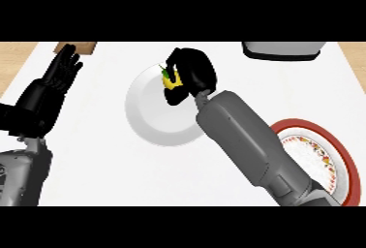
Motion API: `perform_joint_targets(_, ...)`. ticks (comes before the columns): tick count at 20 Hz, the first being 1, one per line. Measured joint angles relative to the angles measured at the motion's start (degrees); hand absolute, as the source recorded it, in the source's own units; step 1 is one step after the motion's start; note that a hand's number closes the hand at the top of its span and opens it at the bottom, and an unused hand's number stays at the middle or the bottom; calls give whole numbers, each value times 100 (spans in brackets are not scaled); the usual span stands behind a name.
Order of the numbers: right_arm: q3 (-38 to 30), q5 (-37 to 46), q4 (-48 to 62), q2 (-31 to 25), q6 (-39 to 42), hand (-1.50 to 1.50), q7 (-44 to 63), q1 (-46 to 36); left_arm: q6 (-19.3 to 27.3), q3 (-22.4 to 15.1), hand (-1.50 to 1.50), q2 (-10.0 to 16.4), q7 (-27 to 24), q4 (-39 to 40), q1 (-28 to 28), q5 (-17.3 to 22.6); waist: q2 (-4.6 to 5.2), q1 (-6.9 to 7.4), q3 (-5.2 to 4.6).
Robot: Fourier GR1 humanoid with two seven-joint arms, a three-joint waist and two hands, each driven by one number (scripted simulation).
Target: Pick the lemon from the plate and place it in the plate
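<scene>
Two plates are on my surface (100, 164): a white plate (160, 121) at centre and a red-rimmed plate (343, 150) out at four o'clock. My right hand (193, 68) is curled round the lemon (170, 82) near the white plate's twelve o'clock edge, fingers clamped on it. I cannot tell whether the lemon is lifted or resting on the plate. I judge the grasp made, with the lift, the carry toward four o'clock and the release all left. My left hand (61, 70) rests at ten o'clock, fingers straight, holding nothing.
</scene>
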Motion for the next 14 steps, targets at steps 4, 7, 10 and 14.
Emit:
perform_joint_targets(4,383,-450,790,16,-309,150,-92,-303,16,-135,0,-113,49,-130,39,-55,25,118,0)
perform_joint_targets(7,476,-912,1211,20,-640,-150,-144,-381,30,-191,0,-179,0,-47,-47,-103,54,190,0)
perform_joint_targets(10,525,-1363,1548,22,-767,-150,-326,-498,39,-258,0,-235,-30,42,-157,-161,91,267,1)
perform_joint_targets(14,549,-2014,1671,25,-932,-150,-729,-488,36,-289,0,-281,-15,111,-298,-166,121,383,4)
